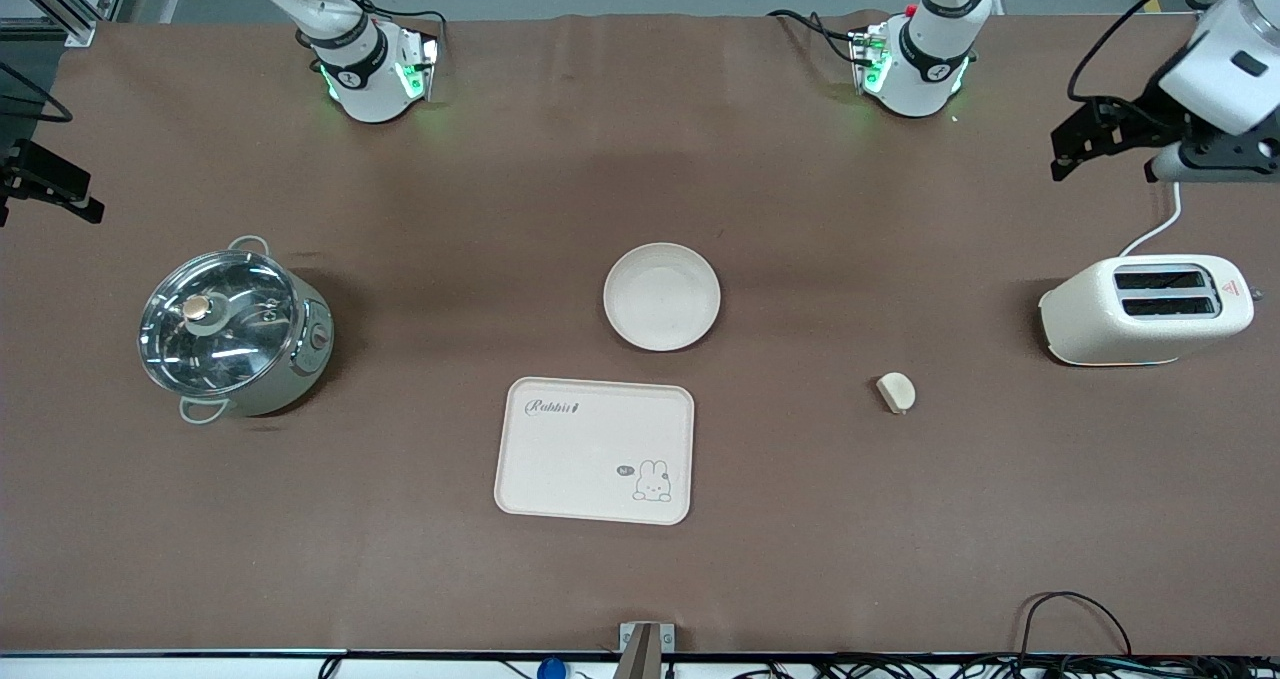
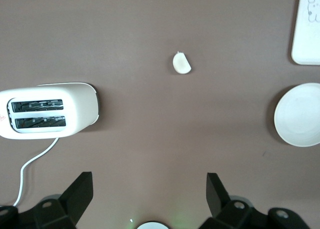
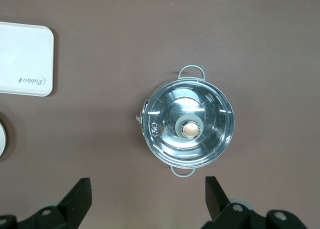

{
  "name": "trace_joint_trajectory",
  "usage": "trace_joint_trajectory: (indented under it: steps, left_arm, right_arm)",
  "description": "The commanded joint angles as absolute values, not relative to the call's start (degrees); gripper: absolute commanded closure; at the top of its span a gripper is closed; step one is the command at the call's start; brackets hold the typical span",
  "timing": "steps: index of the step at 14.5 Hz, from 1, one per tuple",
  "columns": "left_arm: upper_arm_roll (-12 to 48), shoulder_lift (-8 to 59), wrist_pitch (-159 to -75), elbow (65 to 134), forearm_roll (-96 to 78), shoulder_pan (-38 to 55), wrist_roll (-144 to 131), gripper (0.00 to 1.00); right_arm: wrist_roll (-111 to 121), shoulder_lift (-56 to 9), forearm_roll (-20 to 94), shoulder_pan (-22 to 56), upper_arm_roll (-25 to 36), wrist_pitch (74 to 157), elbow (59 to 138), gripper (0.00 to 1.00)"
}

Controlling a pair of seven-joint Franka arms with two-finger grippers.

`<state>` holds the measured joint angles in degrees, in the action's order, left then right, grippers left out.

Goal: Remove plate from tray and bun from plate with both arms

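Note:
The round cream plate (image 1: 662, 296) lies mid-table, just farther from the front camera than the rabbit tray; it also shows in the left wrist view (image 2: 300, 115), and only its rim shows in the right wrist view (image 3: 2, 139). The small pale bun (image 1: 896, 391) lies on the cloth between tray and toaster, and also shows in the left wrist view (image 2: 181, 63). My left gripper (image 1: 1068, 151) hangs open and empty high over the left arm's end of the table, its jaws wide apart (image 2: 147, 185). My right gripper (image 1: 55, 191) hangs open and empty over the right arm's end (image 3: 147, 186).
A rectangular cream tray (image 1: 595, 449) with a rabbit drawing lies nearer the front camera than the plate. A steel pot with a glass lid (image 1: 232, 331) stands toward the right arm's end. A cream toaster (image 1: 1145, 309) with a white cord stands toward the left arm's end.

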<state>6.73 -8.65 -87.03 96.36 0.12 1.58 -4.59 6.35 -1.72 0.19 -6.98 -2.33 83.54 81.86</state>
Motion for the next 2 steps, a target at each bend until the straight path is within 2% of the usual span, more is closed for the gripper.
trace_joint_trajectory:
  steps: [1,2]
  left_arm:
    - [8.26,-10.02,-86.75,95.91,1.23,0.35,-2.73,0.00]
    - [8.09,-8.19,-86.40,93.89,1.32,0.35,-2.64,0.00]
  right_arm:
    - [7.03,-0.44,0.09,-7.29,-2.64,83.50,83.14,0.00]
    - [7.03,-0.44,0.09,-7.29,-2.64,83.50,83.14,0.00]
